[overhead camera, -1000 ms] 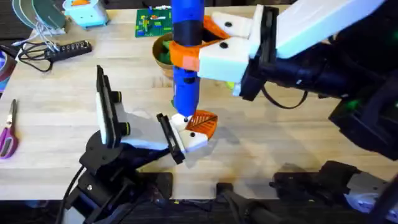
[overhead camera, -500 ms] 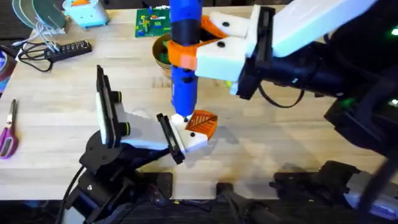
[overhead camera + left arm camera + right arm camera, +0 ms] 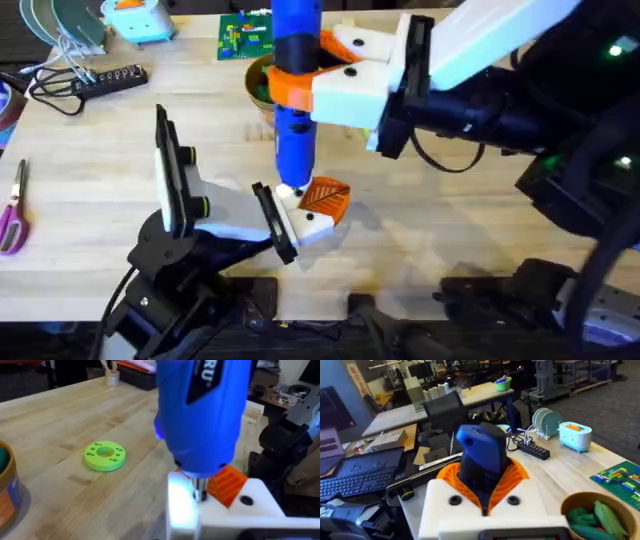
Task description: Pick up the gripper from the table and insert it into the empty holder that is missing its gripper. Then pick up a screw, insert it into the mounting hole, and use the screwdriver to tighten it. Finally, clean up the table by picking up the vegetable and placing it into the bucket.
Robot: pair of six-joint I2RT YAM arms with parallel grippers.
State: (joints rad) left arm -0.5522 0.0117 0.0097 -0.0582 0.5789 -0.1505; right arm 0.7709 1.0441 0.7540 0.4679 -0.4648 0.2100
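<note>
The screwdriver (image 3: 297,95) stood upright over the middle of the table (image 3: 90,150), pinched between the orange pads of the right gripper (image 3: 318,78), its bit down on the white holder (image 3: 312,226). The orange gripper (image 3: 325,199) sat seated in that holder, just beside the bit. The left gripper (image 3: 290,225) reached in from the lower left, the holder being part of it; whether its fingers were clamped I could not tell. The bucket (image 3: 592,515) sat behind the screwdriver, green toy vegetables (image 3: 600,517) lying inside.
</note>
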